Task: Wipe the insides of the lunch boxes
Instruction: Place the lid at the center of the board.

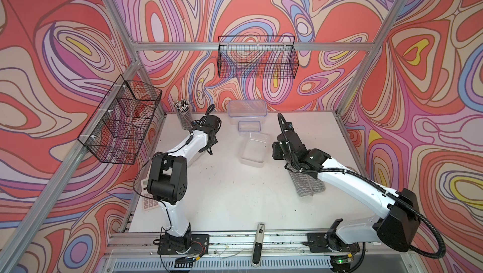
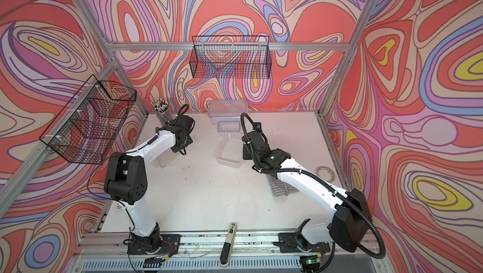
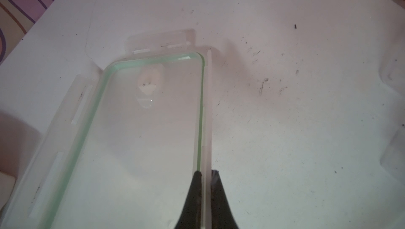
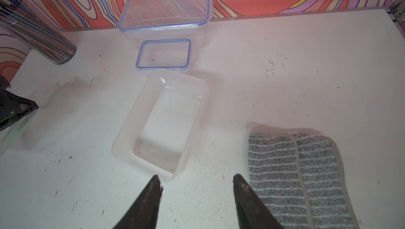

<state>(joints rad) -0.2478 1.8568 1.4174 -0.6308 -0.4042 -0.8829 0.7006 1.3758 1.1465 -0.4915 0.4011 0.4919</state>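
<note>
The left arm point(image 1: 183, 146) is stretched forward, the left end effector point(image 3: 206, 174) clamped on the edge of a green-sealed clear lid point(image 3: 142, 129). The right arm point(image 1: 339, 177) is bent forward over the counter point(image 4: 285, 74), the right end effector point(image 4: 197, 177) held half open and empty, near the lidless lunch box point(image 4: 131, 129), with the lidded lunch boxes point(image 4: 166, 8) set behind it.

Stereo pair overhead — wrist cameras close.
</note>
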